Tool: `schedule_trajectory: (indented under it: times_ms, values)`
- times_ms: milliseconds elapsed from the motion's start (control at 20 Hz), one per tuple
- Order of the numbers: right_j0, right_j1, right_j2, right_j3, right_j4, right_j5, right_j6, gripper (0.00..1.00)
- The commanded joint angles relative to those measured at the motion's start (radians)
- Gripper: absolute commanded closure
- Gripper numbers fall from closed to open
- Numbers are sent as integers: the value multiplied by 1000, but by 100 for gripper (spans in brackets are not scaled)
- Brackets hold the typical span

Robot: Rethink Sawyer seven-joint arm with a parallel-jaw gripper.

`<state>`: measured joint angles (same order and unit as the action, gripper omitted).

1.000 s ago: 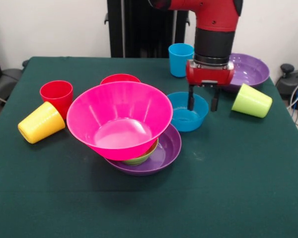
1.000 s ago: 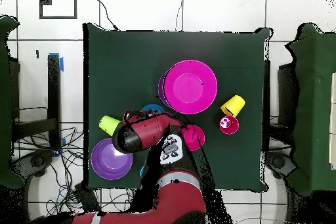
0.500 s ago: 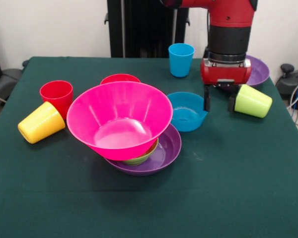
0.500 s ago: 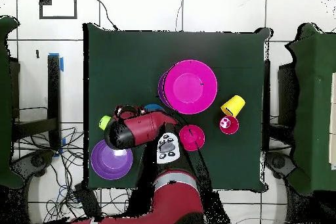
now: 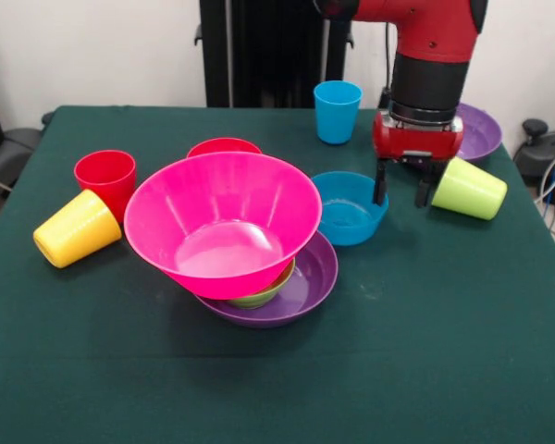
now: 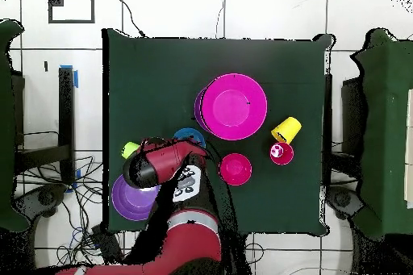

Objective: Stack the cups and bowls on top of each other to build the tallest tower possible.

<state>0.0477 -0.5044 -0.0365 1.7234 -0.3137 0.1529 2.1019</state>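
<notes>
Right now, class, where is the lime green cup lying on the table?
In the front view the lime green cup lies on its side at the right, in front of the purple bowl, just right of the open gripper.

You have a dark green cloth (image 5: 425, 351) covering the table. Behind it stands a black column (image 5: 259, 51) against a white wall (image 5: 83, 51). From above, white floor tiles (image 6: 266, 10) and loose cables (image 6: 48, 199) surround the table.

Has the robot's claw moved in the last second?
Yes. The claw shifted sideways from over the blue bowl to the gap beside the tipped lime green cup.
</notes>
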Motion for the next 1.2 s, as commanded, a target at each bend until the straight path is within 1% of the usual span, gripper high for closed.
schedule_trajectory:
  times_ms: [50, 350, 450, 550, 750, 800, 850, 900, 1000, 1100, 1150, 1200]
  values:
    - [47, 95, -42, -69, 35, 196, 87, 0]
    - [56, 107, -57, -64, 37, 184, 100, 0]
    - [55, 114, -53, -67, 38, 165, 104, 0]
    - [49, 132, -42, -67, 41, 114, 114, 0]
    - [78, 291, -76, -163, 49, -130, 178, 0]
    - [96, 330, -101, -189, 62, -183, 195, 0]
    - [101, 343, -108, -196, 67, -206, 197, 0]
    - [89, 357, -94, -203, 64, -236, 182, 0]
    - [93, 369, -102, -212, 71, -269, 171, 0]
    - [83, 359, -93, -205, 71, -268, 158, 0]
    - [37, 341, -37, -192, 59, -192, 120, 100]
    - [24, 336, -22, -186, 70, -168, 121, 100]
